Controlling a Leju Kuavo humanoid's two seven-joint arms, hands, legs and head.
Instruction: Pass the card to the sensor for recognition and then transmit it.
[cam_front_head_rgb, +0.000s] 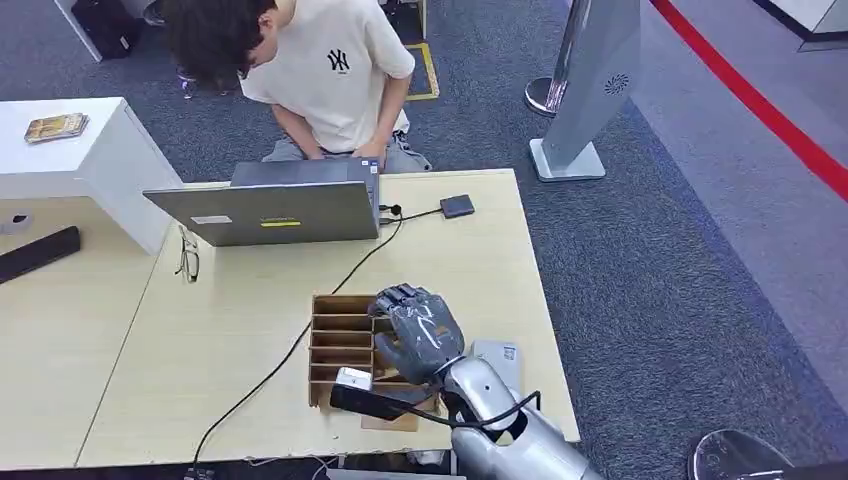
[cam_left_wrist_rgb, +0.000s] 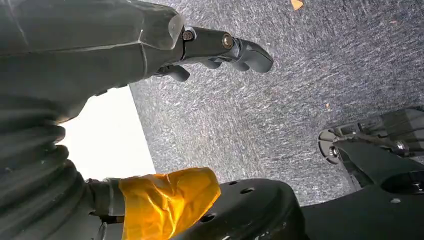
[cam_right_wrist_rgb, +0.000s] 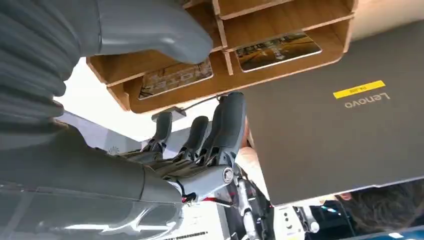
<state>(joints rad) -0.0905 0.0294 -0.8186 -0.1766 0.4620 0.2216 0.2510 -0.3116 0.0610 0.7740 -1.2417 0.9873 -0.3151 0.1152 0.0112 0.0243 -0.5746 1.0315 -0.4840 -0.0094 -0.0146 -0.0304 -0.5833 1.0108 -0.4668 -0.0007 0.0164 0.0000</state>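
A wooden card rack with several slots stands near the table's front edge. In the right wrist view two printed cards lie in the slots of the rack. My right hand hovers over the rack's right side with thumb and fingers apart, holding nothing. A small black sensor lies at the far side of the table, wired to the grey laptop. My left hand hangs over the carpet, fingers loosely out and holding nothing.
A person sits behind the laptop at the table's far edge. Glasses lie left of the laptop, and a black cable crosses the table. A grey device lies right of the rack. A white stand carries another card.
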